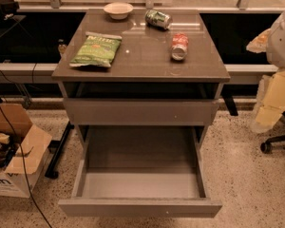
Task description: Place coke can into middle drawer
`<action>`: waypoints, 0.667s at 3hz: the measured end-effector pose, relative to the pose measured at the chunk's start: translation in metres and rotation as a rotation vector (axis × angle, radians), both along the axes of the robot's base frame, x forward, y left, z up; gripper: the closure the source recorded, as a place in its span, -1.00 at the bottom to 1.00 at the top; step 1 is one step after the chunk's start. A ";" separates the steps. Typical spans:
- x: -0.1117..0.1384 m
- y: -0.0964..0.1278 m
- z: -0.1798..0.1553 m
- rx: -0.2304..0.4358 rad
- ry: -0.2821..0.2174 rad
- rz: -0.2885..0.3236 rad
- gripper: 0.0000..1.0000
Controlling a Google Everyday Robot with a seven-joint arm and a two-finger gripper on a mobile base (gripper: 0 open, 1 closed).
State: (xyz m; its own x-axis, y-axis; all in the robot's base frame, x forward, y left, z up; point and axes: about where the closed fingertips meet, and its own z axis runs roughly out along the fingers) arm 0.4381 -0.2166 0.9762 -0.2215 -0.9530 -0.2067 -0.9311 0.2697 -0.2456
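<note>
The coke can [179, 46] is red with white lettering and lies on its side on the right part of the grey-brown cabinet top [142, 56], its silver end facing me. The middle drawer [140, 182] is pulled out at the bottom of the cabinet, and its light grey floor shows with nothing on it. My arm comes in at the right edge of the view. My gripper [265, 120] hangs there beside the cabinet, higher than its top, well right of the can, holding nothing that I can see.
A green soda can [158, 19] lies on its side at the back of the top. A white bowl [118, 10] stands at the back left and a green chip bag [97, 50] lies at the left. A shut drawer front [140, 112] sits above the open drawer. A cardboard box [12, 151] stands on the floor at left.
</note>
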 end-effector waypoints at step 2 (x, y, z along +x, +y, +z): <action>0.011 0.007 0.001 0.022 -0.028 0.010 -1.00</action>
